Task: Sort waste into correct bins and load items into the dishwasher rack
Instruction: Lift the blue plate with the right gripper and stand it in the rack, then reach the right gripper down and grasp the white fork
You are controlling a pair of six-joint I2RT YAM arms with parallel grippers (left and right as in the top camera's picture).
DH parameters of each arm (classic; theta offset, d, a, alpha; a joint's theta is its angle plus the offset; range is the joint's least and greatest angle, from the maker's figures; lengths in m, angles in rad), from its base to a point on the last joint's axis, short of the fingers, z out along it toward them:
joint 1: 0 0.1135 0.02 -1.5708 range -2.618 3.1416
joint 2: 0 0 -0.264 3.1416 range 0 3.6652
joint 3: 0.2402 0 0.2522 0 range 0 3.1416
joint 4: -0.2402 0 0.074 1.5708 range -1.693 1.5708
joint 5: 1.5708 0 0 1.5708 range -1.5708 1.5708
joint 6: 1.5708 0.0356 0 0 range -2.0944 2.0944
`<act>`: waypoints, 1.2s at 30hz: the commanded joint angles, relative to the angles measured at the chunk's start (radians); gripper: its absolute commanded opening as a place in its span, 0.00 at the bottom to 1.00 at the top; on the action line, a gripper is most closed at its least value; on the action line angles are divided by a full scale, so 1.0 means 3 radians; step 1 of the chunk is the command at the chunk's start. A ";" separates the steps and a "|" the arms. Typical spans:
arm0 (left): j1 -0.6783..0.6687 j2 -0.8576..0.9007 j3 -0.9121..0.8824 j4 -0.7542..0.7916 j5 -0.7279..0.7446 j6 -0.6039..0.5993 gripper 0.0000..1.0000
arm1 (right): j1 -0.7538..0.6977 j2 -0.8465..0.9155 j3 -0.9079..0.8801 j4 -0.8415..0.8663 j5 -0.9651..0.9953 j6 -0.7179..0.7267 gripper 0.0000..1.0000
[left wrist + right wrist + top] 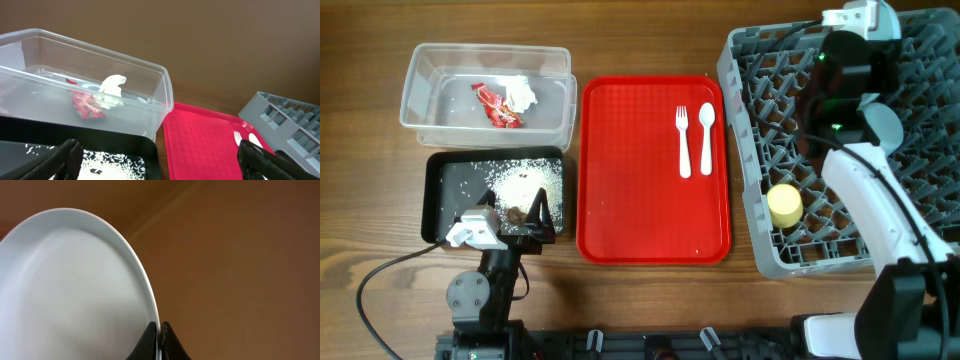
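Jaws of the right gripper (159, 334) pinch the light blue plate (75, 290) by its rim in the right wrist view; so slight a hold may let it swing. Left wrist view: left gripper (157, 155) gapes empty above the black tray (50, 135). Overhead, the plate hangs over the dishwasher rack (745, 120); lowered askew, it could strike the yellow cup (784, 204).

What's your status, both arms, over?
Left gripper open over black rectangular tray. Right gripper shut on round light blue plate rim, at grey plastic rack. White plastic fork, spoon on red tray.
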 commanded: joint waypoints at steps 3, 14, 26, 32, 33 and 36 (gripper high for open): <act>0.0027 -0.0024 -0.0006 -0.0028 -0.0008 0.0070 1.00 | -0.0188 0.0295 0.0003 0.0075 -0.0254 -0.0066 0.04; 0.0027 -0.0024 -0.0006 -0.0028 -0.0006 0.0070 1.00 | -0.0093 0.0308 0.0004 0.0326 -0.0566 0.0042 0.76; 0.0027 -0.0024 -0.0006 -0.0028 -0.0006 0.0070 1.00 | 0.1146 -0.0234 0.0454 -0.2023 -0.1956 0.2021 0.84; 0.0027 -0.0024 -0.0006 -0.0028 -0.0008 0.0070 1.00 | 0.1254 -0.0028 0.0464 -0.2866 -0.3812 0.3241 0.68; 0.0027 -0.0024 -0.0006 -0.0028 -0.0006 0.0070 1.00 | 0.1308 0.0041 0.0464 -0.2898 -0.3803 0.3283 0.68; 0.0027 -0.0024 -0.0006 -0.0028 -0.0006 0.0070 1.00 | 0.1410 0.0371 0.0464 -0.2852 -0.3797 0.3352 0.78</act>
